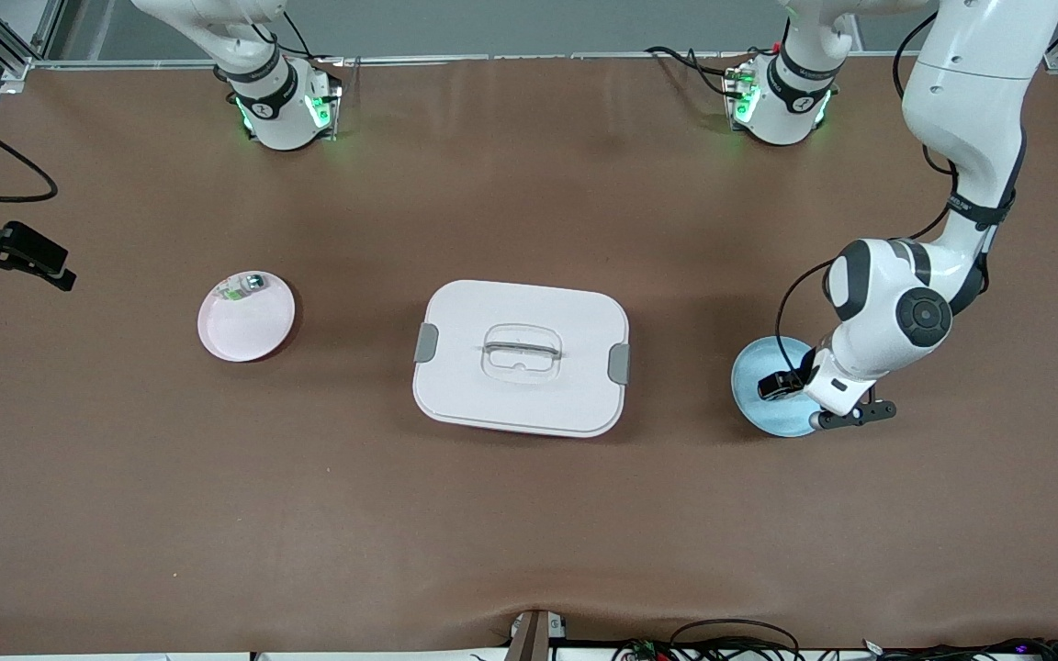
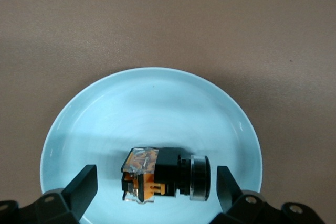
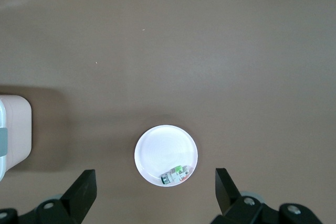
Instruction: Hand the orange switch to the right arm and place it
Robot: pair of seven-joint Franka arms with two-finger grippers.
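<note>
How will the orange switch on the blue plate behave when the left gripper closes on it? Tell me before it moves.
The orange switch lies on its side on the blue plate. Its round collar end suggests it may roll. The glossy plate probably lets it slide if nudged. It looks rigid and light, so the open left gripper, fingers either side, should hold it firmly, likely best across the blocky black body.

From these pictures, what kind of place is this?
Probably a robotics lab bench: two arm bases bolted along a brown-covered table, cables at its edges, and staged props: a blue plate, a pink plate, a lidded box.
</note>
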